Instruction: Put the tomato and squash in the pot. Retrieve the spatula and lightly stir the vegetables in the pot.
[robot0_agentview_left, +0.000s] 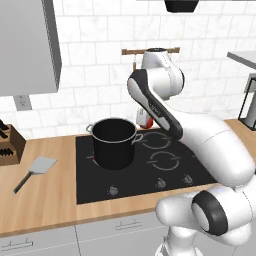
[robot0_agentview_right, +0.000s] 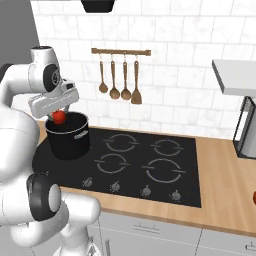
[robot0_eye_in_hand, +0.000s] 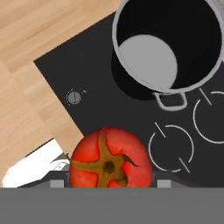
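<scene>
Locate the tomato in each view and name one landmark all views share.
Left base view: tomato, a red sliver right of the pot, mostly behind the arm.
Right base view: upper left, in the gripper above the pot's rim.
Hand view: bottom centre, between the fingertips.
Shared landmark: the black pot.

The left base view looks forward and down from behind the arm, which fills the lower right of the frame; the pot (robot0_agentview_left: 114, 143) sits mid-frame on the cooktop (robot0_agentview_left: 165, 170), with bench (robot0_agentview_left: 45, 195) at left. The right base view faces the same cooktop and pot from the other side, arm at left. The hand view looks down from close above, the pot at upper right.
</scene>
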